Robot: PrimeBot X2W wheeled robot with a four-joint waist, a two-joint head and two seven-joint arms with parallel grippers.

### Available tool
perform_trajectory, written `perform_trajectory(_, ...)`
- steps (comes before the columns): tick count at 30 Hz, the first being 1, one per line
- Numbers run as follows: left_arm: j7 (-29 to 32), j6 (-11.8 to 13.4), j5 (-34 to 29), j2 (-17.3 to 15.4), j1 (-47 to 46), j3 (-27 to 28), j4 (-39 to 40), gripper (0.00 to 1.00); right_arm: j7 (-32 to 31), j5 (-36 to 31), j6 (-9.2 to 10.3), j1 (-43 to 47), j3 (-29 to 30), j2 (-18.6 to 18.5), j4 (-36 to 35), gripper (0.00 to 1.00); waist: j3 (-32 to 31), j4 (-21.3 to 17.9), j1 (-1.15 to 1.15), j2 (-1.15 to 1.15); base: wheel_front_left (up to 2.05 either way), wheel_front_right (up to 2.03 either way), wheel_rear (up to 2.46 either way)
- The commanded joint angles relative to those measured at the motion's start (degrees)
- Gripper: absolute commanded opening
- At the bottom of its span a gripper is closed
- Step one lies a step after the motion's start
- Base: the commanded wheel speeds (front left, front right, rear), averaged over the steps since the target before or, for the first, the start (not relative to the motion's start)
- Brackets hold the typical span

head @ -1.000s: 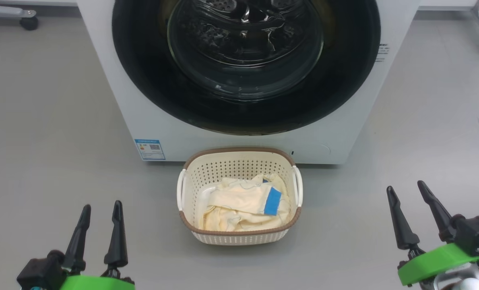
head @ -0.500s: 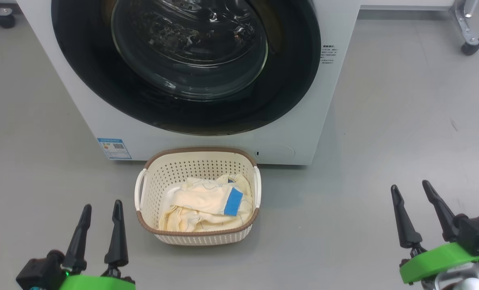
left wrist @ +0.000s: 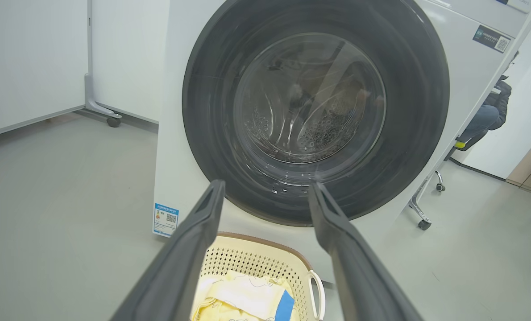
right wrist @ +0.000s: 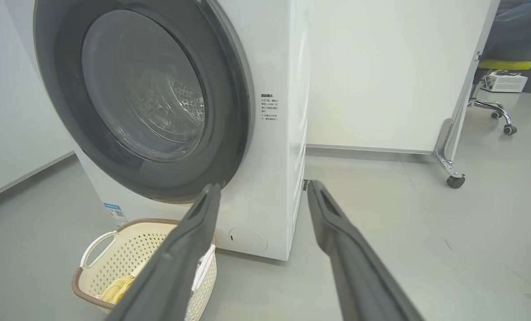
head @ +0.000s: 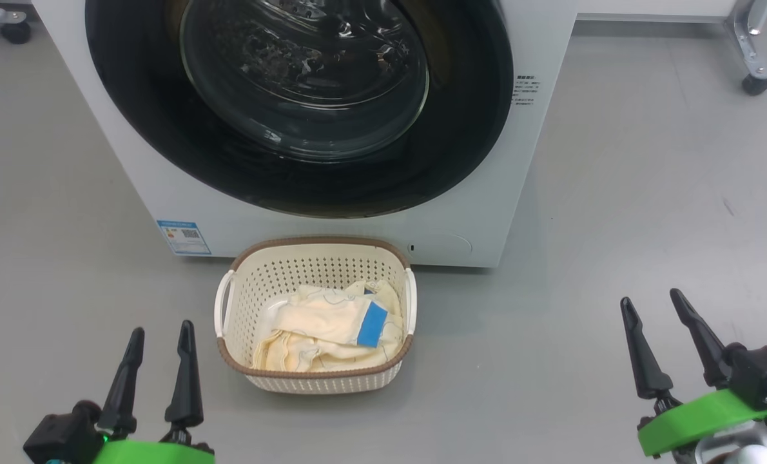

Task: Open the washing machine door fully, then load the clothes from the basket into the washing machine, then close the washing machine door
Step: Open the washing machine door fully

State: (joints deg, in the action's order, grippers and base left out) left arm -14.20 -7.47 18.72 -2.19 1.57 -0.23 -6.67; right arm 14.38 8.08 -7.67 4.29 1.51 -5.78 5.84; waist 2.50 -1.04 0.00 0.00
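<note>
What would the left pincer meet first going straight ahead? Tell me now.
Most likely the washing machine door, low on its black ring; the open left pincer points there, passing above the basket. Depth is hard to judge.

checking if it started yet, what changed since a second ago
The whole robot shifted right, so the washing machine and the basket sit further left in its view; neither moved. Nothing was gripped or released. The door stays shut, the clothes in the basket, left gripper and right gripper open.

The washing machine door (head: 138, 129) is sitting shut, blocking the drum (left wrist: 319, 129) — floor (head: 615, 258) is lying open beside the basket (head: 312, 383).
</note>
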Motion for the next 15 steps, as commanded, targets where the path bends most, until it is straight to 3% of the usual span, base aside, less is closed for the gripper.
perform_trajectory(1,-0.8,0.0,0.2,-0.7,-1.6,2.1,1.7,1.0,0.6,0.3,0.19,-2.1,-1.0,-0.7,-1.7,1.0,-0.1,-0.1,0.0,0.0,0.0,0.0,0.0)
perform_trajectory(14,-0.8,0.0,0.5,-0.7,-0.7,3.0,1.8,1.0,0.6,1.9,0.19,-2.3,0.8,0.6,-2.2,1.0,0.2,-2.0,0.0,0.0,0.0,0.0,0.0)
perform_trajectory(15,-0.8,0.0,0.5,-0.7,-0.6,3.0,1.8,1.0,0.6,2.3,0.19,-2.4,1.2,0.7,-2.3,0.86,0.3,-2.2,0.0,0.0,0.0,0.0,0.0)
